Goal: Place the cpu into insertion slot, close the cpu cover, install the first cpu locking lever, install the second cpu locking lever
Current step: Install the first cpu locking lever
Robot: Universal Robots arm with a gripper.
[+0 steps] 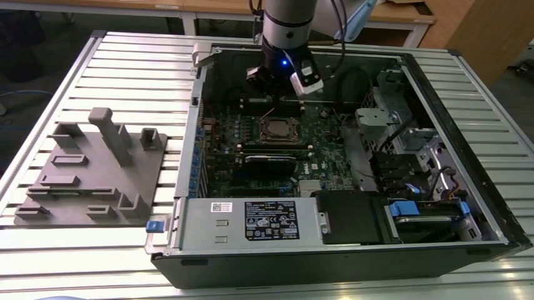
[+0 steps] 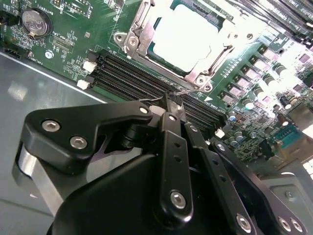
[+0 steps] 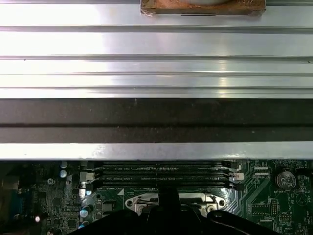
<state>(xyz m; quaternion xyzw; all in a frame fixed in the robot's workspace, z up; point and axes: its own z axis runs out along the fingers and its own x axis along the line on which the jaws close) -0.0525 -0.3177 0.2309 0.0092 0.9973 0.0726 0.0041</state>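
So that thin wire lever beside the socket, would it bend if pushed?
Probably springy rather than floppy: the locking lever looks like thin metal wire. Likely light, and slippery, being narrow and shiny. It seems anchored by the cpu cover, so it should swing, not slide.

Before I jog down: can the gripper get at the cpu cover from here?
Probably yes. The gripper hangs right beside the cpu cover, over the memory slots, with nothing standing between them and the case open above.

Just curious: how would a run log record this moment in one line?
cpu: under cover | cover: down | gripper: shut, tip at lever
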